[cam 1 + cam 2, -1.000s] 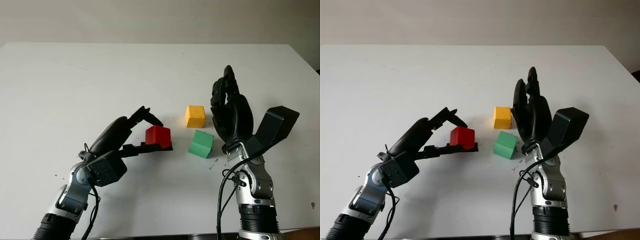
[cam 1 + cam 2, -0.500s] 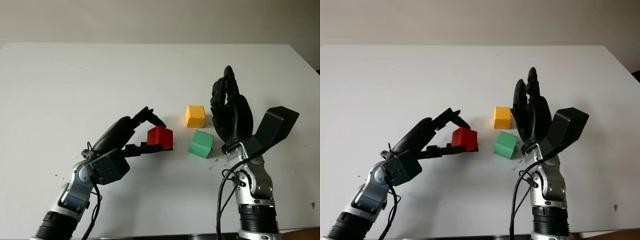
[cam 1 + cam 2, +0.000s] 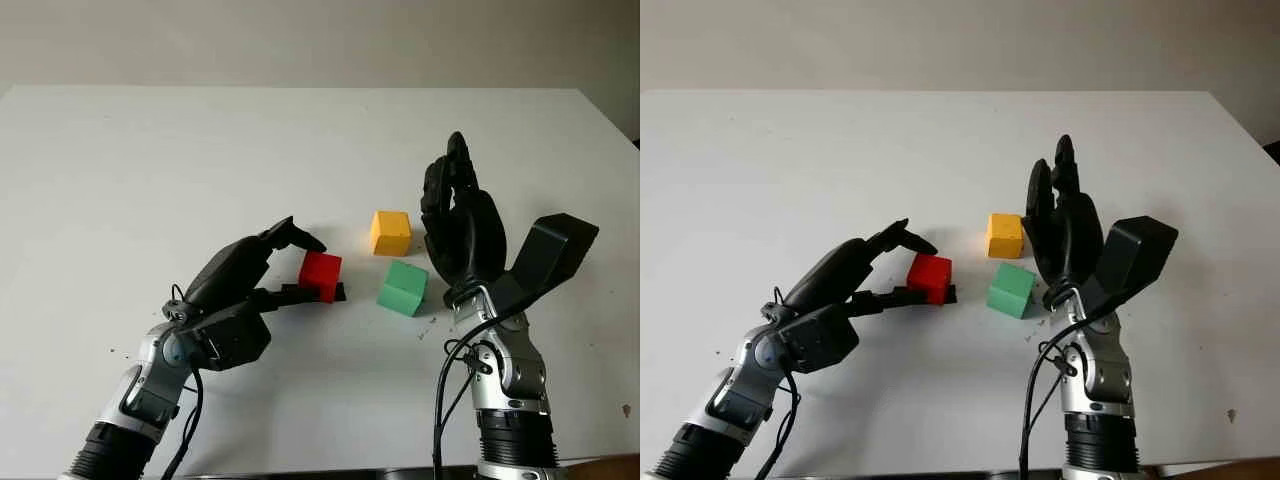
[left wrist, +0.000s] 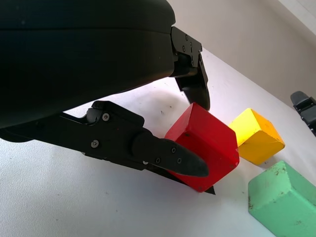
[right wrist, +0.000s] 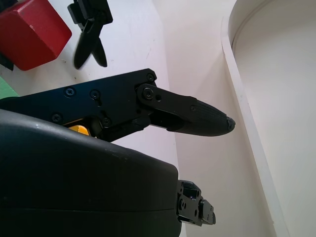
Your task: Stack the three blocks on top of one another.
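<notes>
Gripping the red block (image 3: 320,273) between thumb and upper fingers, our left robot hand (image 3: 262,272) has it tilted at the middle of the white bench (image 3: 150,180). Our right robot hand (image 3: 460,225) stands upright and open with nothing in it, just right of the green block (image 3: 403,288), while the yellow block (image 3: 390,232) sits a little farther back, close beside the green one. We judge the stack not yet begun: no block sits on another, so all three placements remain.
</notes>
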Controlling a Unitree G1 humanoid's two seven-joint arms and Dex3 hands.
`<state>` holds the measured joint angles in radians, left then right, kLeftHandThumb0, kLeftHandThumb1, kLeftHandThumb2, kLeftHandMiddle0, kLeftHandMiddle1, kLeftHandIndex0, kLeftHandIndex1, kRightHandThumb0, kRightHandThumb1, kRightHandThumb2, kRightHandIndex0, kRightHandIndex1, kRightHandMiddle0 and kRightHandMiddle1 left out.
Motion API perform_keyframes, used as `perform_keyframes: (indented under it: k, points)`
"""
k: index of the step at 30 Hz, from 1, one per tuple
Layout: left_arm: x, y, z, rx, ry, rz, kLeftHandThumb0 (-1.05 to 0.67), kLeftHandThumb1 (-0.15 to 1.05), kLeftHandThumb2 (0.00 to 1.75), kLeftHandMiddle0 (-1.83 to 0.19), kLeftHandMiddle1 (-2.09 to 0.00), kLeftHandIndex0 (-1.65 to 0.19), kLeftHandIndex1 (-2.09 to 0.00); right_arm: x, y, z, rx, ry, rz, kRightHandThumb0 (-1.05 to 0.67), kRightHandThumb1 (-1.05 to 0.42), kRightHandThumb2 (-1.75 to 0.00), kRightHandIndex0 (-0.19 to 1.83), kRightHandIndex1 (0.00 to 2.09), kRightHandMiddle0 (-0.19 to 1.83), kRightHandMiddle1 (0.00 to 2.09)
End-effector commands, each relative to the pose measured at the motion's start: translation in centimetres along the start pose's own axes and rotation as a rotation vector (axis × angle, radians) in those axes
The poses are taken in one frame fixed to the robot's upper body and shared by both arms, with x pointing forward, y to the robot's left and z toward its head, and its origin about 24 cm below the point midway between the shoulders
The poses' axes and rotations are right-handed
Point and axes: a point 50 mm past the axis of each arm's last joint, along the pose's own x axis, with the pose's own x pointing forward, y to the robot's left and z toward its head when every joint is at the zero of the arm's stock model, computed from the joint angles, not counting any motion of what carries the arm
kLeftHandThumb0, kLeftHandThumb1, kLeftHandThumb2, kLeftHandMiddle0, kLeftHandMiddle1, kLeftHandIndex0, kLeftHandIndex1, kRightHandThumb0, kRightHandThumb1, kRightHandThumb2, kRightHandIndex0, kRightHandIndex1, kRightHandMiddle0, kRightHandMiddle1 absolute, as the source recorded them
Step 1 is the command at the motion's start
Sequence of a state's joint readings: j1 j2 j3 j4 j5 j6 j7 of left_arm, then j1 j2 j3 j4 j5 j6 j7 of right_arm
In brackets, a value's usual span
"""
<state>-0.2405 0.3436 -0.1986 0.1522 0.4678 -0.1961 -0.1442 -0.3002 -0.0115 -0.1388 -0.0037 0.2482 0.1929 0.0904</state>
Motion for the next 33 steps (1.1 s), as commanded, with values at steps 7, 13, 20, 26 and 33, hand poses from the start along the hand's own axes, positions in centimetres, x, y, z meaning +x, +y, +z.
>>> perform_keyframes:
  k: [7, 13, 20, 26, 33]
  points:
    - [0.2, 0.4, 0.5, 0.027, -0.019, 0.014, -0.55, 1.04, 0.05, 0.02, -0.05, -0.03, -0.47, -0.1, -0.1, 0.4, 0.002, -0.021, -0.003, -0.58, -1.05, -0.63, -0.19, 0.0, -0.19, 0.0]
    - [0.1, 0.4, 0.4, 0.003, -0.017, 0.008, -0.57, 1.04, 0.05, 0.05, -0.05, -0.01, -0.32, -0.1, -0.1, 0.5, -0.013, -0.022, 0.002, -0.58, -1.05, -0.64, -0.19, 0.0, -0.19, 0.0]
    - [-0.6, 1.4, 0.8, -0.146, -0.052, 0.018, -0.76, 1.05, 0.11, 0.19, -0.01, 0.18, -0.02, -0.1, -0.2, 0.5, -0.009, -0.024, 0.0, -0.59, -1.05, -0.64, -0.19, 0.0, -0.19, 0.0]
    - [-1.9, 3.9, 1.6, -0.349, -0.148, 0.086, -0.86, 1.05, 0.2, 0.19, 0.0, 0.19, 0.0, -0.1, -0.4, 0.6, -0.024, -0.031, -0.001, -0.6, -1.05, -0.63, -0.19, 0.0, -0.19, 0.0]
    - [-3.3, 6.6, 2.4, -0.524, -0.211, 0.21, -0.94, 1.05, 0.37, 0.15, -0.05, 0.17, -0.05, 0.1, -0.9, 0.9, -0.029, -0.04, -0.008, -0.61, -1.05, -0.62, -0.19, 0.0, -0.19, 0.0]
